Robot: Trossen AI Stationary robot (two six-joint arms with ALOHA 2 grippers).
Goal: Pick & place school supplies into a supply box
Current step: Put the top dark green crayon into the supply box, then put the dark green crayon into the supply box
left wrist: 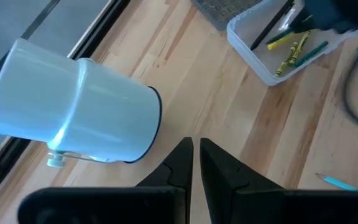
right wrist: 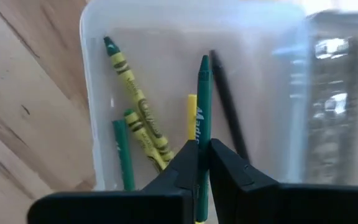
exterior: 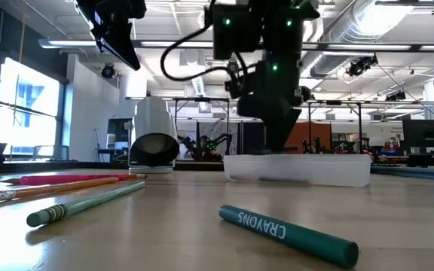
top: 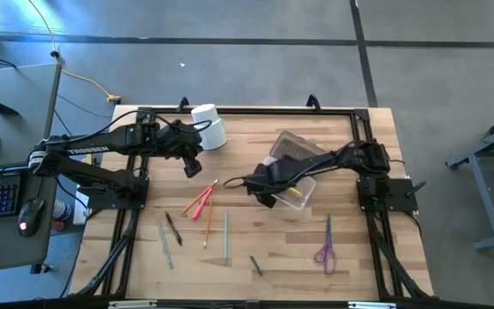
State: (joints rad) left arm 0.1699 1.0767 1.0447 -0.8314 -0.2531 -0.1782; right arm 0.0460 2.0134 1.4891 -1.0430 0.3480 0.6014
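The clear supply box [top: 305, 190] lies right of the table's middle, with its dark textured panel [top: 294, 148] at the far end. Yellow-green crayons [right wrist: 135, 106], a green one and a dark pencil [right wrist: 229, 106] lie inside. My right gripper [top: 266, 193] hangs over the box's near end, shut on a green crayon. My left gripper [top: 192, 165] is part open and holds nothing, raised beside the white cup [top: 209, 127], which lies on its side. Red and orange pencils [top: 200, 202], a green pencil [top: 225, 233], a grey one [top: 165, 245], a crayon [top: 256, 265] and purple scissors [top: 326, 251] lie flat on the table. My right gripper [right wrist: 204, 144] pinches the green crayon's shaft [right wrist: 204, 121] between its two fingertips. The fingers come from above, pointing down into the box, and the crayon lies along them, its pointed tip [right wrist: 204, 62] reaching past the fingertips. I cannot tell whether that tip rests on the box floor.
The green crayon [exterior: 288, 233] lies nearest the table's near edge, with the pencils [exterior: 51, 188] to its left in the low view. A black frame rail [top: 256, 110] runs along the far edge. Open wood lies between the pencils and the scissors.
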